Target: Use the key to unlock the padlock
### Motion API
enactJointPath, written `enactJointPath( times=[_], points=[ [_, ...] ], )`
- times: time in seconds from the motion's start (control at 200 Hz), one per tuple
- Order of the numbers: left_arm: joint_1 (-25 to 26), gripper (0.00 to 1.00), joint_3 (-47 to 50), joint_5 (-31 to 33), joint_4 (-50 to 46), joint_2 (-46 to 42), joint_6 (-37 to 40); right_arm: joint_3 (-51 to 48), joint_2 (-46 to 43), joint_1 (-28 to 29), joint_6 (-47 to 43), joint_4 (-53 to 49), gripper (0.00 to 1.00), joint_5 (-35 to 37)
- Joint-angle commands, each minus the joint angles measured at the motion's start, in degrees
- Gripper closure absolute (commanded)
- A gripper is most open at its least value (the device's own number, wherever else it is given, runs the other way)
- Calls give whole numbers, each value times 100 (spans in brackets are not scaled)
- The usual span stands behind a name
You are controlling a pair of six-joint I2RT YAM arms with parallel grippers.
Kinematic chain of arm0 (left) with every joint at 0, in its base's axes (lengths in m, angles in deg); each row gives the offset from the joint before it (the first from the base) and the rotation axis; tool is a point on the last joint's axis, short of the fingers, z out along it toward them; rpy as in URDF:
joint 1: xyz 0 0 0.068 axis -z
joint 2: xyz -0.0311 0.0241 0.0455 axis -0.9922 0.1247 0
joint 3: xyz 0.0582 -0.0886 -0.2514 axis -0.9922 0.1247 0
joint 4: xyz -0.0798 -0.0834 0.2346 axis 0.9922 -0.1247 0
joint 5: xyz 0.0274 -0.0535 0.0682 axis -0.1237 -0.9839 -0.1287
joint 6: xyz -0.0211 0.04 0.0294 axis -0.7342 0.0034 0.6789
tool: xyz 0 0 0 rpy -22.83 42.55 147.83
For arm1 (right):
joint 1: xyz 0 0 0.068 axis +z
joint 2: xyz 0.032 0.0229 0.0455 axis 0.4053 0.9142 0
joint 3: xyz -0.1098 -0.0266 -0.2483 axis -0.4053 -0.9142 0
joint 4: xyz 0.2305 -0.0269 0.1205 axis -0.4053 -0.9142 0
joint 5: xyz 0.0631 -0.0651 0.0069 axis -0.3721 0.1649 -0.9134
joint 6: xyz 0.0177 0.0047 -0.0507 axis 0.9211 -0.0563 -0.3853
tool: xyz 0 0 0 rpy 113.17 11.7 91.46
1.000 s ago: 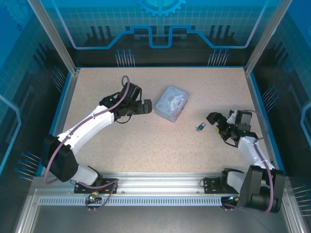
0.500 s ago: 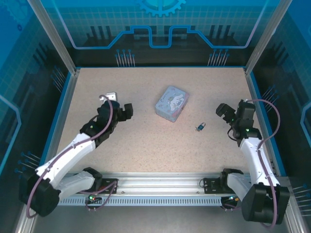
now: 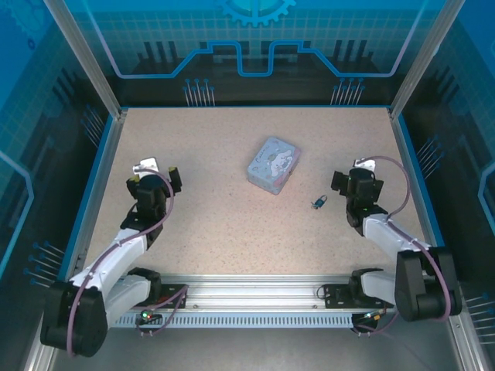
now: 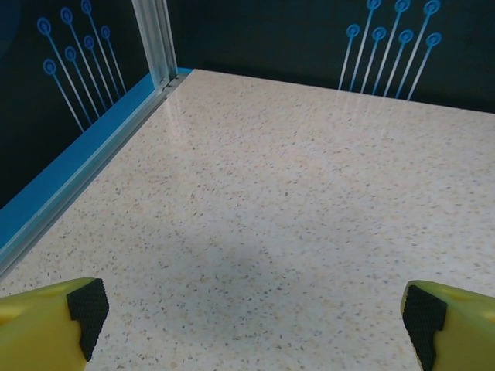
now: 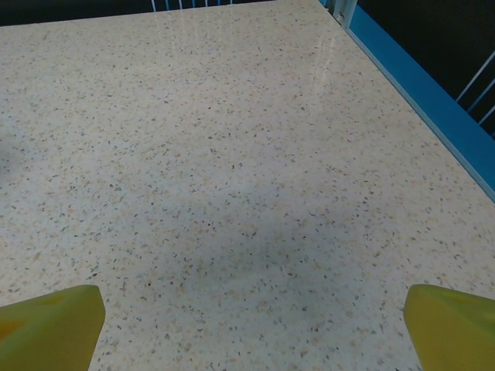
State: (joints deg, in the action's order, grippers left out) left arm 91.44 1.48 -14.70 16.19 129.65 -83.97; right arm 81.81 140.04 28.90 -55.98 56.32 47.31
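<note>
A tiny dark object with a blue glint, the padlock (image 3: 319,202), lies on the speckled table just left of my right gripper (image 3: 352,173). The key is too small to tell apart from it. That gripper stands open a short way right of the padlock, and in the right wrist view my right gripper (image 5: 251,328) has its yellow fingers (image 5: 54,325) spread wide over bare table. My left gripper (image 3: 157,171) is far off at the left side, also open. In the left wrist view my left gripper (image 4: 254,313) holds nothing between its pads (image 4: 87,308).
A pale blue rounded tin (image 3: 272,164) lies at the middle of the table, up and left of the padlock. Blue rails (image 3: 99,182) and dark walls bound the table on the left, right and back. The arm bases sit on the metal rail (image 3: 255,297) at the near edge.
My left gripper has drawn back from beside the tin to the left side of the table. My right arm has swung round and now sits close to the right of the padlock.
</note>
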Motion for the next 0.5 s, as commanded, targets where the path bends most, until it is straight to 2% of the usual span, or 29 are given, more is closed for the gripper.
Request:
enactJointPath(
  times=[0.0,0.165,0.35,0.495],
  points=[
    [-103,1,267,-262,1233,499,162,-184,251,101,-335,1169,0,101],
    [-109,1,561,-378,2717,1450,436,-342,575,119,-699,1856,0,-415],
    [-214,1,468,-860,3239,2169,676,-688,1060,125,-965,3095,0,-690],
    [-356,1,360,-1459,3522,2676,762,-622,1111,120,-1045,2987,0,-968]
  ],
)
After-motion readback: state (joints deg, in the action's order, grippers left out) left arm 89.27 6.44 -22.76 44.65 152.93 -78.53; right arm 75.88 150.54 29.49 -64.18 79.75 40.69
